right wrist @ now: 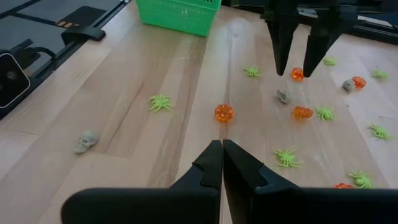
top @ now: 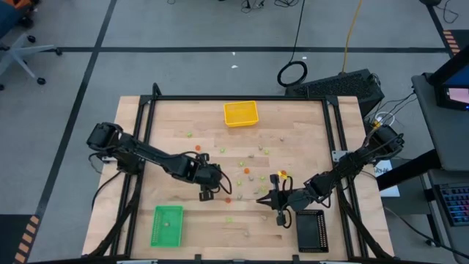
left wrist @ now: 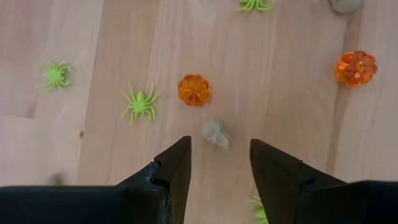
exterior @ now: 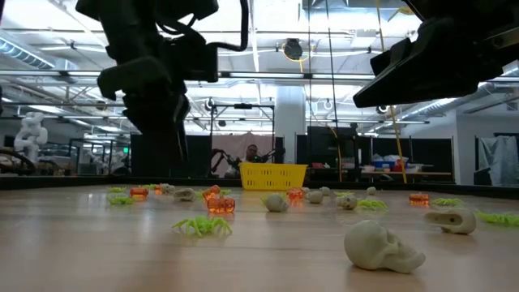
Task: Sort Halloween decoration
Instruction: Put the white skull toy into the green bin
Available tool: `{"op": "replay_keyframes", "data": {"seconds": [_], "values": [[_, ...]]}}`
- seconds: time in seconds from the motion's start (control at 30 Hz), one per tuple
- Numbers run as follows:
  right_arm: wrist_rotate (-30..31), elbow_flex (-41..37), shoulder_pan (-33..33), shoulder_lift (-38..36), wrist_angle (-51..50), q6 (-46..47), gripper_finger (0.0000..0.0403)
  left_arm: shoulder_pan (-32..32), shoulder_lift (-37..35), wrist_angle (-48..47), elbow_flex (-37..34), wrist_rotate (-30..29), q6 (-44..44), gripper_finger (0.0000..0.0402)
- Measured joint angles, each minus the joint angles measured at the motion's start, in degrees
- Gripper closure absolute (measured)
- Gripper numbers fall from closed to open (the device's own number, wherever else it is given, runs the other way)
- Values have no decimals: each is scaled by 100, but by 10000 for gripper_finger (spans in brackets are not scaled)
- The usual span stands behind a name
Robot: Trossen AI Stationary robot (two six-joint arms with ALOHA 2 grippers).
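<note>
Left wrist view shows the left gripper [left wrist: 221, 163] hanging over the tabletop [left wrist: 292, 106] with jaws open astride a pale skull [left wrist: 215, 134], apparently lined up for picking, an orange pumpkin [left wrist: 194, 90] at the skull's eleven o'clock, while the right gripper [right wrist: 222, 163] waits with jaws closed.

skull [left wrist: 347, 5] cut by frame edge, tray [right wrist: 180, 14] cropped

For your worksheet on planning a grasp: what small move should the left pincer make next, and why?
Probably straight down: the left pincer hangs open above the table, with a small beige skull just ahead of the gap between its fingers, so lowering should bracket the skull for a grasp.
</note>
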Motion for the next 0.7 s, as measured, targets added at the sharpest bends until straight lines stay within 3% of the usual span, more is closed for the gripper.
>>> {"op": "replay_keyframes", "data": {"seconds": [0.2,0.7], "values": [[0,0,0,0,2,-2,401,0,0,805,-403,0,27,240],[1,0,0,0,4,93,401,0,2,1431,-860,-195,-124,240]]}}
